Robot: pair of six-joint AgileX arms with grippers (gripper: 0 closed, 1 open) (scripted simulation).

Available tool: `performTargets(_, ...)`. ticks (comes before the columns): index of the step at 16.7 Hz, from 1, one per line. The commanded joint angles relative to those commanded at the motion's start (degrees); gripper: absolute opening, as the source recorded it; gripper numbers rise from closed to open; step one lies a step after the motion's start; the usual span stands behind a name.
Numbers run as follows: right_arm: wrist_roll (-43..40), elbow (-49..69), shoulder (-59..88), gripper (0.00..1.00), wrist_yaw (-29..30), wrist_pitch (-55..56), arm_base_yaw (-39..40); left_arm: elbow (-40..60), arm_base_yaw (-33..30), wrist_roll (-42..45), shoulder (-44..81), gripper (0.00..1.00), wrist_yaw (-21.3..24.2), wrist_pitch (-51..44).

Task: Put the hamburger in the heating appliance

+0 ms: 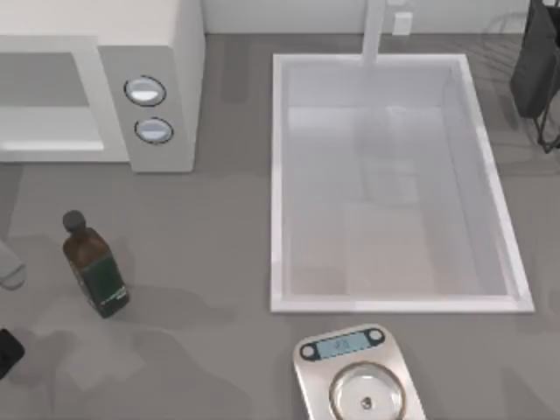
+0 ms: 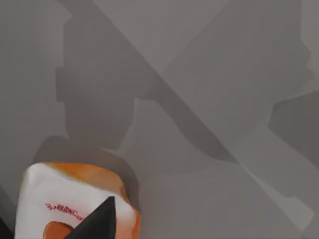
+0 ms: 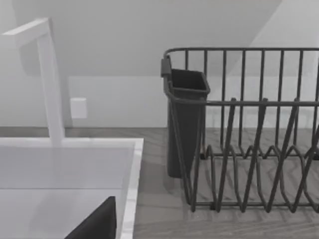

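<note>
Left gripper (image 2: 97, 221) over hamburger (image 2: 75, 199) on grey table (image 2: 209, 99); grip state: cannot tell. Microwave (image 1: 96, 87) at top view's 10 o'clock.

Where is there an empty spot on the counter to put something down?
The widest bare patch is the grey counter between the bottle and the sink, in front of the microwave. The strip between sink and microwave is free but narrow. Near the scale, in front of the sink, it is tighter.
</note>
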Motion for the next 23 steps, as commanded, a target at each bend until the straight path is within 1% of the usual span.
performTargets(5, 0.00, 0.00, 0.00, 1.00, 0.00, 0.00, 0.00, 14.72, 5.76, 15.32, 20.08, 1.00, -0.65, -11.88)
performTargets(10, 0.00, 0.00, 0.00, 1.00, 0.00, 0.00, 0.00, 27.44, 11.49, 23.81, 31.81, 1.00, -1.06, -19.60)
performTargets(15, 0.00, 0.00, 0.00, 1.00, 0.00, 0.00, 0.00, 34.83, 15.13, 26.65, 35.60, 1.00, -1.11, -23.01)
performTargets(20, 0.00, 0.00, 0.00, 1.00, 0.00, 0.00, 0.00, 35.57, 15.52, 26.83, 35.81, 1.00, -1.10, -23.30)
performTargets(21, 0.00, 0.00, 0.00, 1.00, 0.00, 0.00, 0.00, 35.12, 14.29, 26.57, 35.80, 1.00, -0.85, -23.67)
performTargets(23, 0.00, 0.00, 0.00, 1.00, 0.00, 0.00, 0.00, 34.92, 14.54, 26.38, 36.01, 1.00, -0.95, -22.85)
